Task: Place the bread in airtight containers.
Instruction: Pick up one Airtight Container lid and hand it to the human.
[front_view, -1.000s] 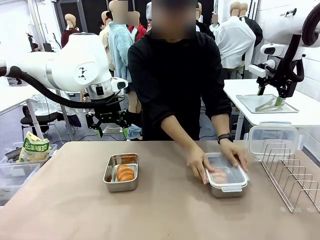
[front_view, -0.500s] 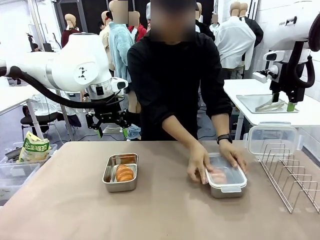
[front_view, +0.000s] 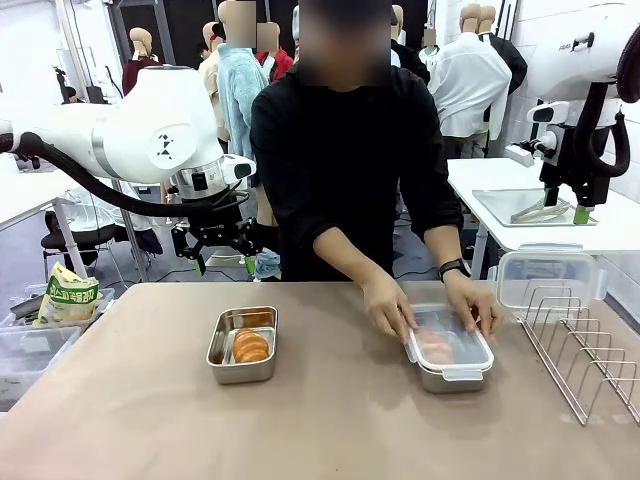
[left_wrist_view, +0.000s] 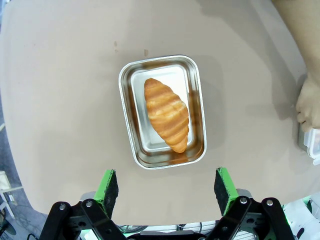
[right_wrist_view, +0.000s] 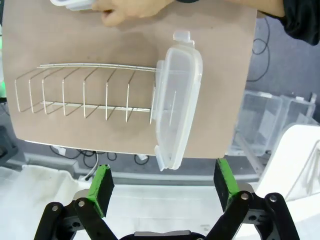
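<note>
Roll one: a croissant-like roll (left_wrist_view: 166, 115) lay slantwise inside the open steel box (left_wrist_view: 126, 125), which had no lid on it.
Roll two: a second roll (front_view: 436, 349) showed faintly through the clear lid (front_view: 460, 335) of the other steel box (front_view: 452, 378), to the robot's right of the open one.
Person: one hand (front_view: 388, 308) and the other hand (front_view: 473, 305) lay on opposite sides of that lid, pressing it down by the look of it. Whether its clips were latched could not be told.
Spare lid: a spare lid (right_wrist_view: 177, 100) stood on edge at the end of the wire rack (right_wrist_view: 85, 90), near the right edge of the bench (front_view: 330, 430).
Left claw: the left claw (left_wrist_view: 166, 184) hung high above the open box, fingers spread wide and nothing between them.
Right claw: the right claw (right_wrist_view: 162, 187) was raised over the rack and the spare lid, fingers also spread wide and empty.
Done: both rolls sat in boxes, and one box was covered.
Left: the open box wanted a lid – most likely the spare one – and then sealing. I judged the task past halfway.
</note>
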